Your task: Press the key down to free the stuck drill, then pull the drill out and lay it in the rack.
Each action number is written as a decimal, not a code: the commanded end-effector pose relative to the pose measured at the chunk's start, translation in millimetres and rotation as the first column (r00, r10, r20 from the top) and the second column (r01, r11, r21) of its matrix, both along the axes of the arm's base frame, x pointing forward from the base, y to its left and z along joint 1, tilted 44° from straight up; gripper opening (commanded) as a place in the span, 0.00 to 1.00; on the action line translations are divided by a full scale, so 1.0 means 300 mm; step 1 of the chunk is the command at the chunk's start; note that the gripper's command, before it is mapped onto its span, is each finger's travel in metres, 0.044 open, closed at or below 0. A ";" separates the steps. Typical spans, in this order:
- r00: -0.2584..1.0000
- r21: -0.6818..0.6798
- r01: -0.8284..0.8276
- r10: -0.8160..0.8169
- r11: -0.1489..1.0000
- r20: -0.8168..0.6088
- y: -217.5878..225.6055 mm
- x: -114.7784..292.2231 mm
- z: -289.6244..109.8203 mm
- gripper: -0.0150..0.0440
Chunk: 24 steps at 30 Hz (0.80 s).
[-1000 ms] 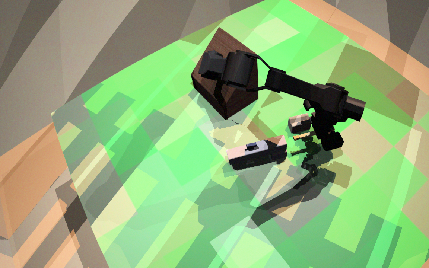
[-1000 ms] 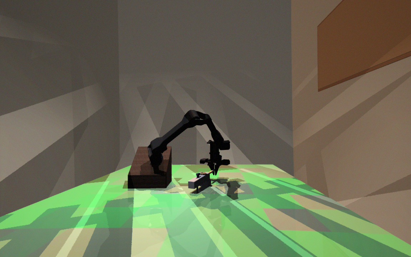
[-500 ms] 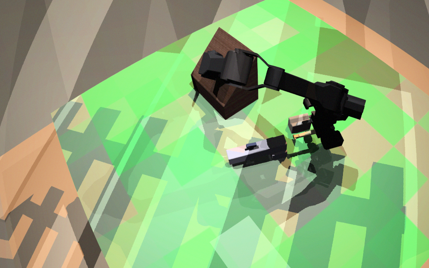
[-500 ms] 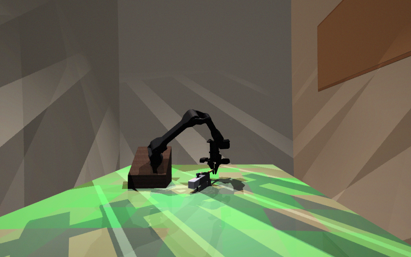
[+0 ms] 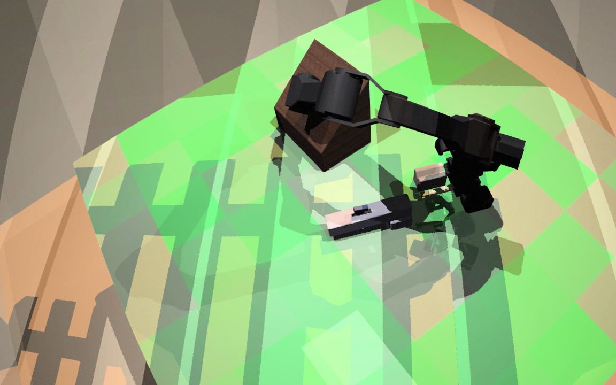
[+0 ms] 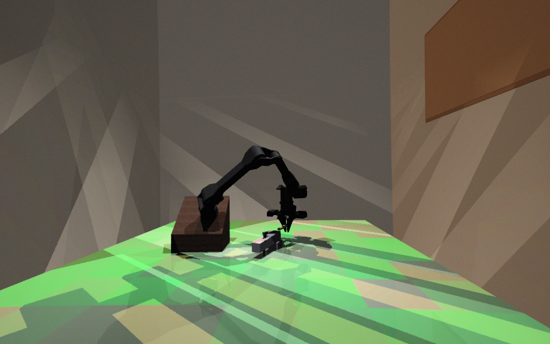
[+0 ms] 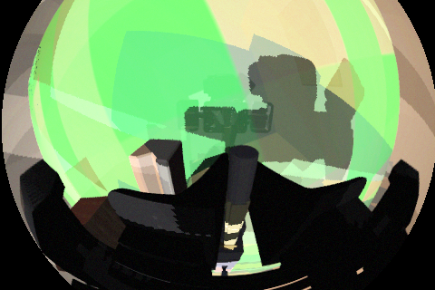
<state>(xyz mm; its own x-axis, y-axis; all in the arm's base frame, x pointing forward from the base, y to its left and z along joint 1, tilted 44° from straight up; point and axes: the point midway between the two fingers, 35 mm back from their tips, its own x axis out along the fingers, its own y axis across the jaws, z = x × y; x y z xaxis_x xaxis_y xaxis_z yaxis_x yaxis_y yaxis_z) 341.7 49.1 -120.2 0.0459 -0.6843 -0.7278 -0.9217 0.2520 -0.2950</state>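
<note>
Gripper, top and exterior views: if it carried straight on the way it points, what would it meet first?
The gripper points straight down, shut on the drill. Below seems only the green patterned table, though depth is unclear; the small rack sits just beside.

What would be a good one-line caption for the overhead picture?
A black robot arm on a wooden block holds a freed drill in its hand, between housing and rack.

Top view: arm base block (image 5: pixel 344 138) upper centre. Drill housing (image 5: pixel 370 216) below it, rack (image 5: pixel 430 175) to its upper right. Gripper (image 5: pixel 449 190) holds drill (image 5: pixel 432 192) between them.
</note>
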 end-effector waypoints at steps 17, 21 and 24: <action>1.000 0.005 0.002 -0.002 1.000 0.004 0.020 -0.003 0.025 0.25; 1.000 0.005 0.002 -0.002 1.000 0.004 0.024 -0.003 0.029 0.25; 1.000 0.005 0.002 -0.002 1.000 0.004 0.026 -0.003 0.032 0.25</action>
<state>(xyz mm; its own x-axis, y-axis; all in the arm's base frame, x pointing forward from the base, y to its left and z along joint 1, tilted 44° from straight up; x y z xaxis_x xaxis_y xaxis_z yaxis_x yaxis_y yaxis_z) 340.3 55.0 -112.7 0.0461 -0.6839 -0.7281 -0.9217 0.2520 -0.2950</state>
